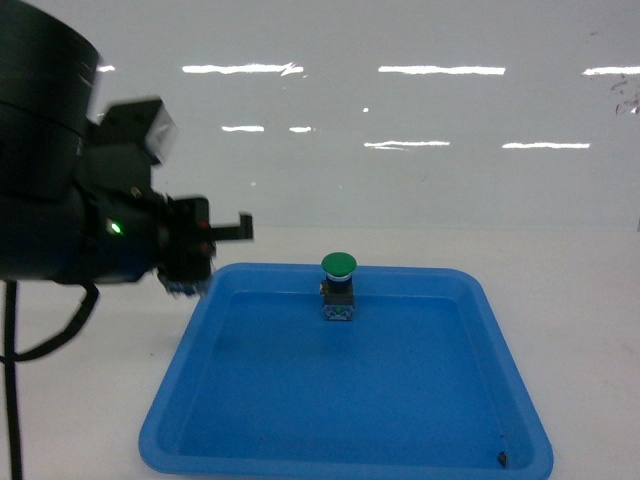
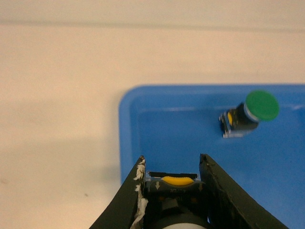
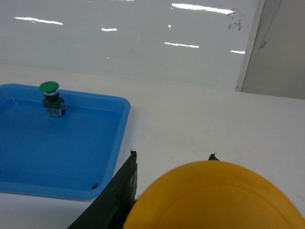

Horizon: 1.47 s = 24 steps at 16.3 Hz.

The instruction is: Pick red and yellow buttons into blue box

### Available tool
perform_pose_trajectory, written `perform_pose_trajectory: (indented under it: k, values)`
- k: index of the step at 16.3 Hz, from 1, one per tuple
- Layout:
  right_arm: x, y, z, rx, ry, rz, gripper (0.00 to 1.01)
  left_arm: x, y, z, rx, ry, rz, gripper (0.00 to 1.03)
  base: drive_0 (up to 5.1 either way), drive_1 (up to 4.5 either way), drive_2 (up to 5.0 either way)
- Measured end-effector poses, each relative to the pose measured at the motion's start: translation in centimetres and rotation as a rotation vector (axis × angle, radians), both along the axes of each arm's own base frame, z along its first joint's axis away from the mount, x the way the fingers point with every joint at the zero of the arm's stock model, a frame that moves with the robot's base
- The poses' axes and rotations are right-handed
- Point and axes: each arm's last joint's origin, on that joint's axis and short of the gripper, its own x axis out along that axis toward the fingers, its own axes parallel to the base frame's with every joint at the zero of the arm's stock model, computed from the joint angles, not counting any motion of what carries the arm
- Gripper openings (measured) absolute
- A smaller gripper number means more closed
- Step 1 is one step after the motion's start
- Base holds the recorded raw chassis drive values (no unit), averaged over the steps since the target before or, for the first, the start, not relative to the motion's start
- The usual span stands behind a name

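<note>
My left gripper (image 2: 172,156) is shut on the black block body of a button (image 2: 174,183) with a yellow latch tab; its cap is hidden here. In the head view this gripper (image 1: 215,245) hovers over the shallow tray's far left corner; my other gripper has the yellow button, so this is the red button. My right gripper (image 3: 172,154) is shut on the yellow button (image 3: 214,200), whose round cap fills the lower wrist view, above bare table to the right of the tray. The right gripper is outside the head view. The blue box is out of view.
A shallow blue tray (image 1: 300,420) lies on the white table (image 3: 200,119). A green-capped button (image 1: 338,285) stands upright near the tray's far edge. A small dark speck (image 1: 501,458) lies in the tray's near right corner. A glossy white wall runs behind the table.
</note>
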Motion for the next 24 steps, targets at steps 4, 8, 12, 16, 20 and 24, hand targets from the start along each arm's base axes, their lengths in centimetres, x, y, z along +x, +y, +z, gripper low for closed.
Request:
perform_pose_trajectory:
  k: [4,8,12,16,20,24]
  values:
    - [0.0,0.0,0.0,0.000,0.000,0.000,0.39,-3.7,3.4,3.6,0.007,-0.191,0.046,0.28,0.0,0.00,0.0]
    - [0.0,0.0,0.0,0.000,0.000,0.000,0.39,-9.9,5.6,5.3,0.036,-0.268,0.052,0.28,0.0,0.00,0.0]
    - [0.0,0.0,0.0,0.000,0.000,0.000,0.39,-13.3,6.3,6.4,0.064,-0.352,0.099,0.28,0.0,0.00,0.0]
    - [0.0,0.0,0.0,0.000,0.000,0.000,0.39,-13.0,6.1,6.6,0.068,-0.393,0.114,0.28,0.0,0.00,0.0]
    - [0.0,0.0,0.0,0.000,0.000,0.000,0.39,-13.0,6.1,6.6,0.068,-0.393,0.112,0.28,0.0,0.00,0.0]
    - [0.0,0.0,0.0,0.000,0.001,0.000,0.39,-12.9,6.1,6.5,0.069,-0.388,0.111,0.28,0.0,-2.11,2.2]
